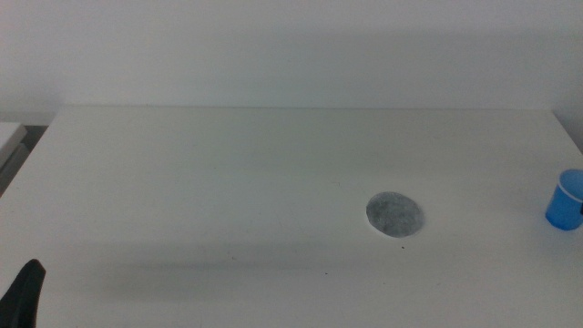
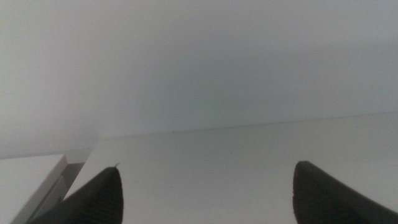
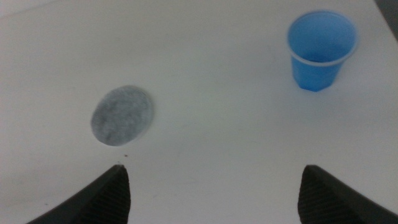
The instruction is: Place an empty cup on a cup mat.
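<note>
While nothing is yet held, the step in hand looks like the approach to the cup (image 3: 322, 50), and the right end effector (image 3: 211, 193) seems the natural one for it. In its wrist view its two dark jaws stand wide apart and empty above the white surface (image 3: 217, 124), with the cup and the cup mat (image 3: 122, 115) both ahead of it and well apart from each other. In the middle view the cup (image 1: 567, 199) stands at the far right edge of the picture, partly cut off, and the cup mat (image 1: 394, 215) lies flat right of centre.

To do this well, I judge the jaws should straddle the cup's wall from the sides, below the pale rim, and close gently, since thin plastic would probably deform or pop out under a hard squeeze. Keeping it upright through the carry and setting it down centred matters, because the mat looks only slightly wider than the cup.

The cup stands upright, mouth up, tapering toward its base, its long axis vertical. Its inside looks empty.

The left end effector (image 2: 205, 193) waits at the near left of the surface, jaws apart and holding nothing.
</note>
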